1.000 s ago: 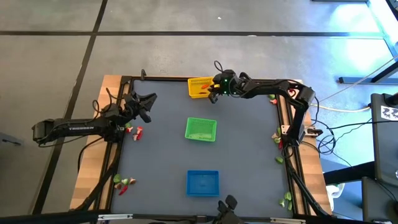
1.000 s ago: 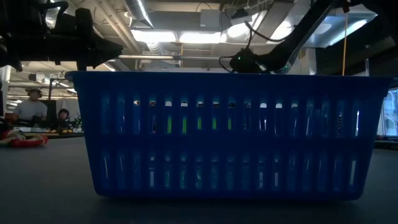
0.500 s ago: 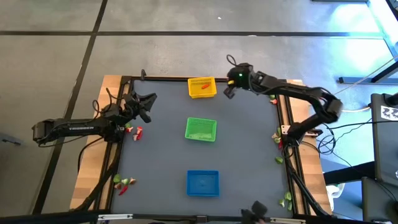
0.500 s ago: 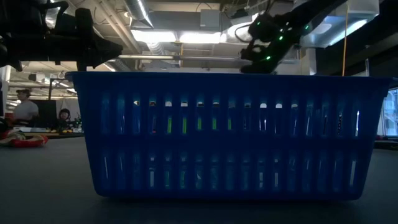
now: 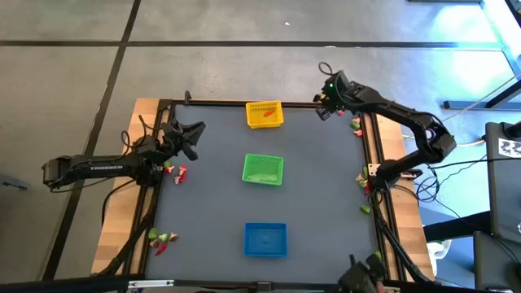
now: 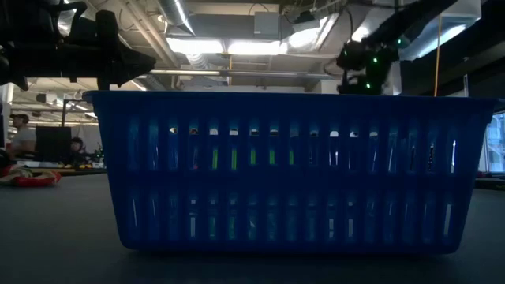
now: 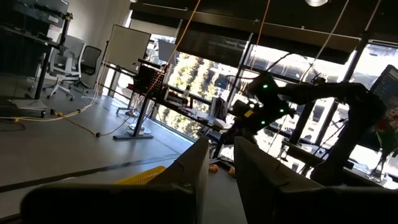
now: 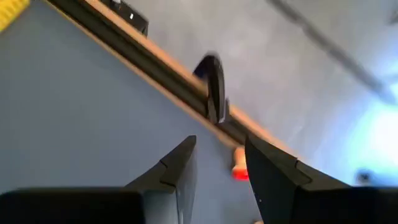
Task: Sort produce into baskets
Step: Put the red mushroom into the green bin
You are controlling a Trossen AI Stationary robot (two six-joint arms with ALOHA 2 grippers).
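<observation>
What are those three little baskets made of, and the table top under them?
The blue basket looks like moulded plastic: its walls are even rows of slots with a slight sheen. The yellow basket and green basket show the same fine mesh, so probably plastic too. The table top looks like a matte dark grey mat inside a black frame, with bare wood at the edges.

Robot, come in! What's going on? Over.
Right gripper open, empty, far right corner. Left gripper open, empty, left edge. Yellow basket has a red piece. Nothing blocking.
</observation>
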